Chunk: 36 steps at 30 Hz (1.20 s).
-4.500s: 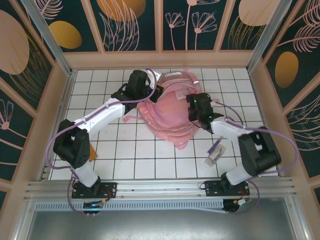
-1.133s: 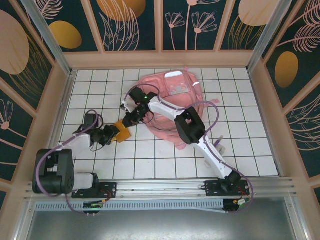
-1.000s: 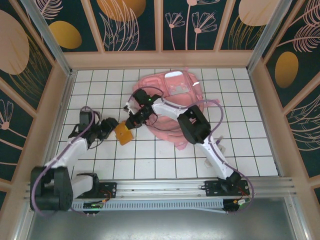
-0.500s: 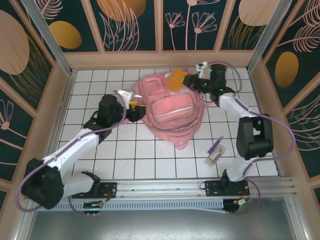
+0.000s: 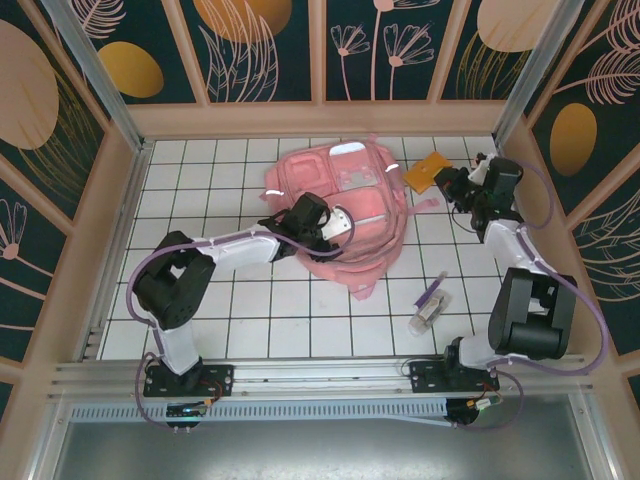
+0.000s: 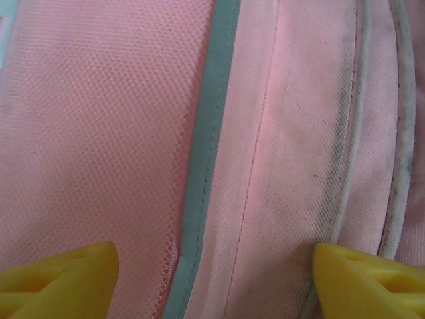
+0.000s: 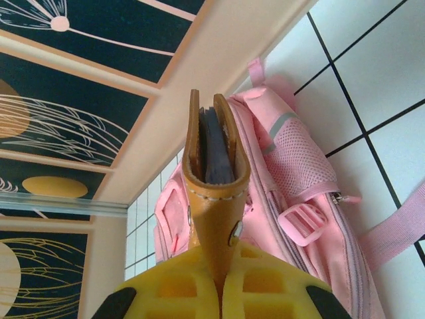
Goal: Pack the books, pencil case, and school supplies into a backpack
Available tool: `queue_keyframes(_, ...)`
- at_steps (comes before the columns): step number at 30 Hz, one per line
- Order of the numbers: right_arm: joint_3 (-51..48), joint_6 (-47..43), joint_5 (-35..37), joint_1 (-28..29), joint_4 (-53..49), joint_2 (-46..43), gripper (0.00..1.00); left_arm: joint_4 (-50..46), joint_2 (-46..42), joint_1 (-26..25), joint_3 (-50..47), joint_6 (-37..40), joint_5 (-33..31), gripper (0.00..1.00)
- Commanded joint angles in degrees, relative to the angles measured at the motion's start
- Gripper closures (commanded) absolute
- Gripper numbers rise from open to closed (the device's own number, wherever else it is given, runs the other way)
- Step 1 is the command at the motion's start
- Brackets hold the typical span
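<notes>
The yellow-orange book is off the surface, gripped edge-on by the right jaws, which are clenched on its near edge. In the right wrist view the book stands upright straight ahead of those jaws, with a dark page block visible between the covers. The backpack lies flat on the tiled surface, beyond the right jaws and to their left, apart from the book. The left jaws are released and spread wide just over the backpack fabric, with a grey strip running between them; they hold nothing. Whether the main compartment is open cannot be told from these views. The purple pen and the whitish tube lie side by side on the surface, well to the near side of the right jaws, not yet packed. Judgement: the step in hand is loading the book. The next move calls for the left jaws to take an edge of the opening and lift it. The right jaws must then carry the book across and slide it into the gap before releasing.
</notes>
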Motion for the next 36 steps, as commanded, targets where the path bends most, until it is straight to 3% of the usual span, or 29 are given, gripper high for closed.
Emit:
queue_keyframes(1, -1.38, -2.14, -0.33, -0.52, -0.92, -2.37, 0.98, -1.79, 1.1, -0.48, 2.4, 4.77, 2.92, 0.23)
queue_keyframes(3, -1.68, -2.63, -0.33, -0.52, -1.36, -2.86, 0.98, -1.36, 2.18, -0.44, 3.17, 4.52, 1.12, 0.3)
queue_keyframes(6, -2.12, -3.19, -0.42, -0.5, -2.36, -3.88, 0.98, 0.56, 2.3, -0.48, 3.61, 3.94, -1.87, 0.52)
queue_keyframes(10, -3.41, -4.55, -0.53, -0.59, -4.69, -6.17, 0.98, 4.84, -1.15, -0.46, 1.41, 7.2, -1.19, 0.83)
queue_keyframes(11, -3.7, -4.88, -0.44, -0.56, -5.32, -6.69, 0.98, 5.66, -1.92, -0.47, 1.03, 7.46, -0.94, 0.85)
queue_keyframes(13, -4.61, -5.85, -0.17, -0.64, -6.7, -7.92, 0.98, 5.19, -2.95, -0.48, 0.59, 9.37, 2.28, 0.77)
queue_keyframes(15, -5.43, -6.61, 0.02, -0.65, -7.56, -8.77, 0.98, 2.86, -2.61, -0.48, 0.86, 10.94, 5.6, 0.53)
queue_keyframes(16, -5.72, -6.8, 0.02, -0.77, -7.87, -9.12, 0.98, 1.47, -2.03, -0.48, 1.01, 11.8, 6.69, 0.46)
queue_keyframes(20, -6.05, -7.02, -0.13, -1.0, -8.09, -9.81, 0.98, -1.93, -0.01, -0.45, 1.61, 13.04, 7.49, 0.36)
queue_keyframes(27, -5.39, -6.91, -0.67, -1.14, -7.68, -8.9, 0.98, -1.65, 5.67, -0.46, 5.52, 9.74, -1.97, 0.33)
queue_keyframes(29, -5.42, -6.64, -1.33, -1.11, -7.5, -8.63, 0.98, -1.49, 7.2, -0.45, 7.09, 7.61, -5.85, 0.43)
queue_keyframes(31, -5.69, -6.54, -1.72, -1.01, -7.75, -8.71, 0.98, -1.61, 7.19, -0.44, 8.61, 5.64, -8.97, 0.73)
queue_keyframes(33, -5.96, -6.48, -2.15, -1.02, -9.0, -8.85, 0.98, -0.92, 5.24, -0.47, 9.42, 4.19, -9.57, 0.93)
queue_keyframes(36, -6.77, -5.33, -3.0, -1.04, -10.63, -9.83, 0.98, 1.14, 0.46, -0.48, 10.24, 1.6, -9.67, 1.0)
